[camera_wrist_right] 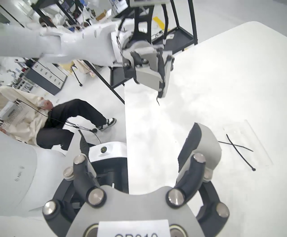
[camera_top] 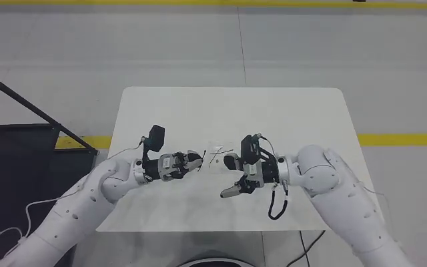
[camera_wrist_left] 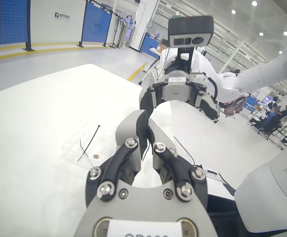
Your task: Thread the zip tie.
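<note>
Left hand [camera_wrist_left: 143, 125] clamping zip tie [camera_wrist_left: 145, 152], right hand [camera_wrist_right: 139, 139] (splayed)

White rectangular table [camera_top: 287, 113] on a grey floor [camera_top: 167, 53]. Yellow floor stripe [camera_top: 393, 139] extends from the table at 3 and 9 o'clock; second yellow line [camera_top: 200, 3] at 12 o'clock. Black cart [camera_top: 27, 167] at 9 o'clock. Blue partition panels [camera_wrist_left: 96, 27] and round ceiling lights [camera_wrist_left: 233, 11] in the hall beyond.
</note>
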